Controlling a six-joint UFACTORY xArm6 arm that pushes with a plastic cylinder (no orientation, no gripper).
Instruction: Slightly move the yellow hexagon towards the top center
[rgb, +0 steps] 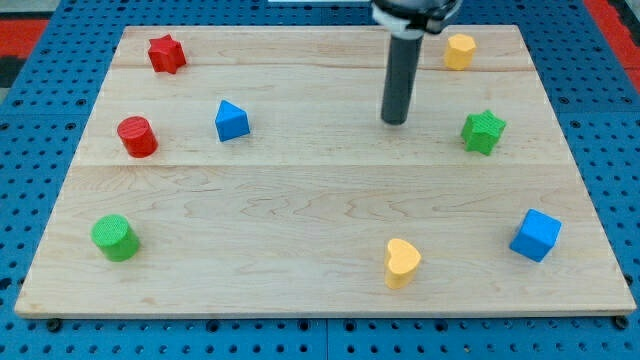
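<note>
The yellow hexagon (459, 51) sits near the view's top right corner of the wooden board (300, 200). My tip (395, 121) rests on the board below and to the left of the hexagon, apart from it. The green star (483, 131) lies to the tip's right, also apart.
A red star (166, 53) is at the top left, a red cylinder (136, 136) and a blue triangular block (231, 121) below it. A green cylinder (115, 238) is at the lower left, a yellow heart (402, 263) bottom centre, a blue cube (536, 235) lower right.
</note>
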